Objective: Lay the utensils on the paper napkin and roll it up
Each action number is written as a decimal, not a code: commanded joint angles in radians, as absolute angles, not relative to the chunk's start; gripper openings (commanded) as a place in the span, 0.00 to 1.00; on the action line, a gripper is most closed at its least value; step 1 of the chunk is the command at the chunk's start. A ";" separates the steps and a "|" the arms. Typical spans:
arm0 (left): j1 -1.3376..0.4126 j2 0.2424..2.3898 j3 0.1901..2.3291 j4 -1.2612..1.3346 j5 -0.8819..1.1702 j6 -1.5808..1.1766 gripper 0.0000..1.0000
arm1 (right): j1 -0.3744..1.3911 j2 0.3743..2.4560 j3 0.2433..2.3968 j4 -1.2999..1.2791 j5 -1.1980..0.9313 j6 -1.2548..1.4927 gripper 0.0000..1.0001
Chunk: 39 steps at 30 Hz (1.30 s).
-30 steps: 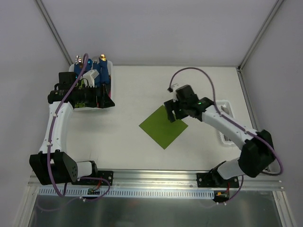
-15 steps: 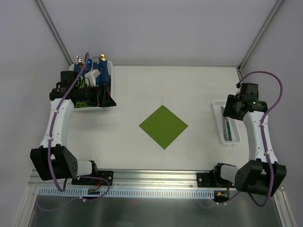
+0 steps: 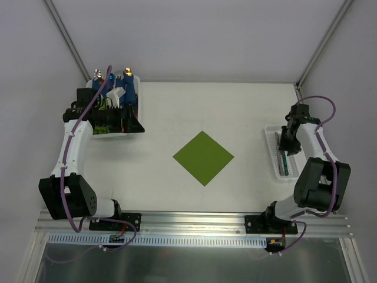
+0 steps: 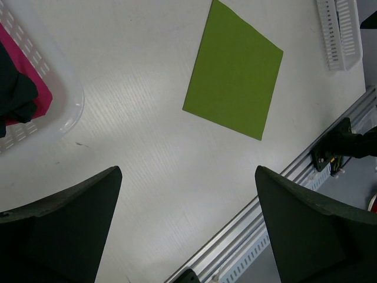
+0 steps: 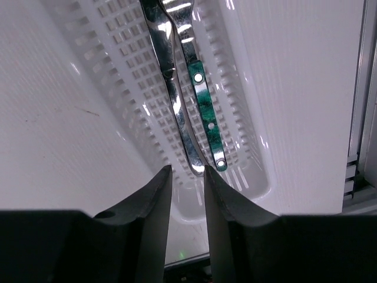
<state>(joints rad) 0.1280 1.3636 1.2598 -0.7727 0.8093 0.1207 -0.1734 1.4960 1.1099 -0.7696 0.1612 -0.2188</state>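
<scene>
Reaching for utensils (image 5: 200, 100) in the tray (image 5: 106, 53) at the right edge of the table (image 3: 235, 106): right gripper (image 5: 187, 177), narrowly parted and empty, should straddle one handle squarely; napkin (image 3: 203, 158) lies mid-table; left gripper (image 4: 187, 174) gapes wide.

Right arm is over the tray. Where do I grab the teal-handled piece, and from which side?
Take the teal-handled piece by its handle end, nearest the right gripper, coming straight down. It lies flat along the narrow tray, whose walls likely block a sideways approach. A silver piece lies close beside it, so finger room is tight.
</scene>
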 commanded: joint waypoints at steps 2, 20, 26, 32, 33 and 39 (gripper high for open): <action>0.147 1.381 1.279 -0.782 0.844 0.152 0.99 | -0.181 1.531 1.089 -0.700 0.163 -0.229 0.32; 0.163 1.401 1.275 -0.784 0.856 0.158 0.99 | -0.187 1.641 1.078 -0.614 0.183 -0.244 0.31; 0.166 1.404 1.276 -0.784 0.851 0.160 0.99 | -0.187 1.658 1.085 -0.611 0.138 -0.248 0.29; 0.169 1.414 1.276 -0.784 0.856 0.158 0.99 | -0.187 1.675 1.080 -0.601 0.106 -0.239 0.29; 0.169 1.414 1.276 -0.784 0.856 0.156 0.99 | -0.187 1.680 1.080 -0.603 0.107 -0.238 0.29; 0.170 1.413 1.276 -0.784 0.851 0.158 0.99 | -0.187 1.723 1.098 -0.595 0.121 -0.241 0.28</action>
